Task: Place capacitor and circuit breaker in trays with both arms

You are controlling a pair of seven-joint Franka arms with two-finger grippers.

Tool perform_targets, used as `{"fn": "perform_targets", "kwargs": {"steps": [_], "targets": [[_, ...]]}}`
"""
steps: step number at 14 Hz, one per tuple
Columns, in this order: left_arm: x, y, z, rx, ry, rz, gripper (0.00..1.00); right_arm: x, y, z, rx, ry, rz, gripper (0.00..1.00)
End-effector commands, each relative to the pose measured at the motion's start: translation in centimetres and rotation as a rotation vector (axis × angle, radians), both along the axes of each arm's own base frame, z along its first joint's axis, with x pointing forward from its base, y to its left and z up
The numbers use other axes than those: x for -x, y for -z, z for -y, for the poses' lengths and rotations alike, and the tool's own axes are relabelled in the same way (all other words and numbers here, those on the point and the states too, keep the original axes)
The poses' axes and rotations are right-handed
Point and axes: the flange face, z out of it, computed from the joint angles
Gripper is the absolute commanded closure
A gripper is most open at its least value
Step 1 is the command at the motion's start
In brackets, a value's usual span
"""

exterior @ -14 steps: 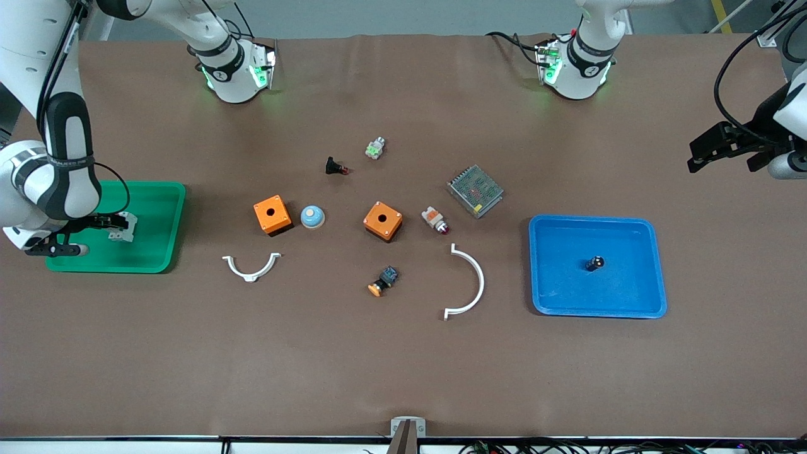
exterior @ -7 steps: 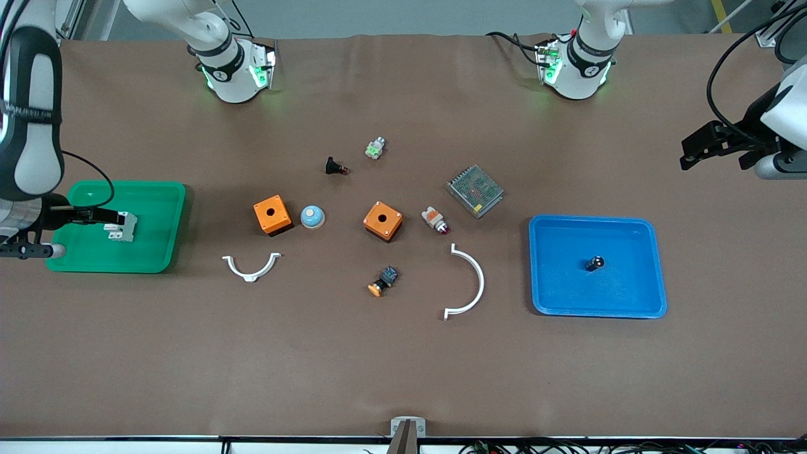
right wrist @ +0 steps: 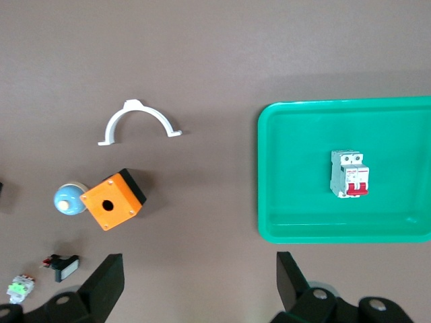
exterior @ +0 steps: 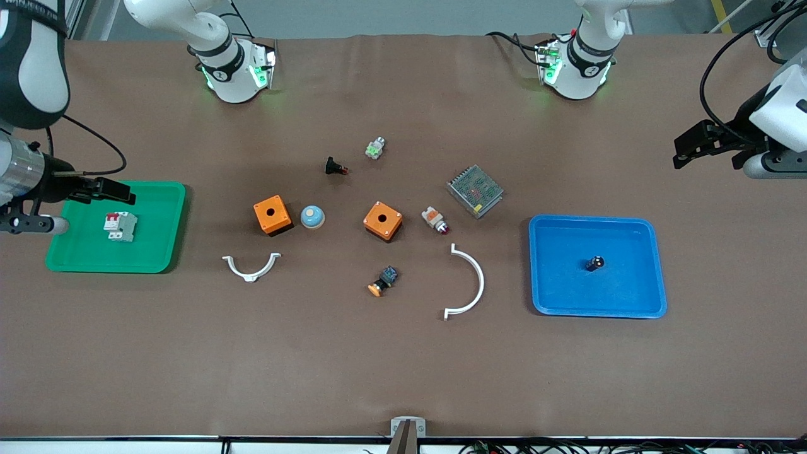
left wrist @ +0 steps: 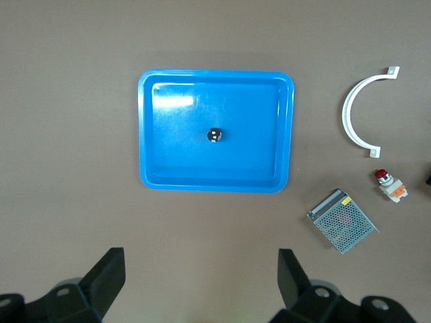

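Observation:
The circuit breaker (exterior: 120, 226), a white-grey block with a red lever, lies alone in the green tray (exterior: 157, 243) at the right arm's end of the table. It also shows in the right wrist view (right wrist: 349, 173). My right gripper (exterior: 104, 189) is open and empty, up in the air over the tray's edge. The capacitor (exterior: 594, 263), a tiny black cylinder, stands in the blue tray (exterior: 630, 284) and shows in the left wrist view (left wrist: 215, 134). My left gripper (exterior: 693, 145) is open and empty, high over bare table at the left arm's end.
Between the trays lie two orange boxes (exterior: 272, 215) (exterior: 383, 221), a blue dome (exterior: 312, 217), two white curved brackets (exterior: 251, 266) (exterior: 468, 284), a silver mesh unit (exterior: 475, 190), an orange-capped push button (exterior: 383, 281) and a few small parts.
My right gripper has let go of the circuit breaker, leaving it in the green tray, and has risen off it. My left gripper has stayed about where it was.

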Motion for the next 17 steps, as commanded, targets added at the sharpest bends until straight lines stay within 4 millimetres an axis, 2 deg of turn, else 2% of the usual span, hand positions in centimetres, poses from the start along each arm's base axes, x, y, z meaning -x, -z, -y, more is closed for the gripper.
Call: {"fn": "perform_targets", "kwargs": {"steps": [1, 5, 11, 13, 17], "targets": [[0.6, -0.3, 0.3, 0.001, 0.001, -0.006, 0.00, 0.0, -1.7, 0.1, 0.025, 0.009, 0.007, 0.00], [0.6, -0.5, 0.6, 0.001, 0.006, -0.001, 0.00, -0.1, -3.7, -0.3, 0.027, 0.001, 0.012, 0.00], [0.7, -0.8, 0.7, 0.002, 0.010, 0.005, 0.00, -0.3, -3.4, -1.2, 0.020, -0.021, 0.005, 0.00], [0.6, -0.7, 0.7, 0.002, 0.010, 0.003, 0.00, -0.3, -3.3, -0.9, 0.012, -0.022, 0.003, 0.00], [0.6, -0.7, 1.0, 0.001, 0.028, 0.008, 0.00, 0.1, -4.4, -0.7, 0.014, -0.024, 0.026, 0.00]]}}
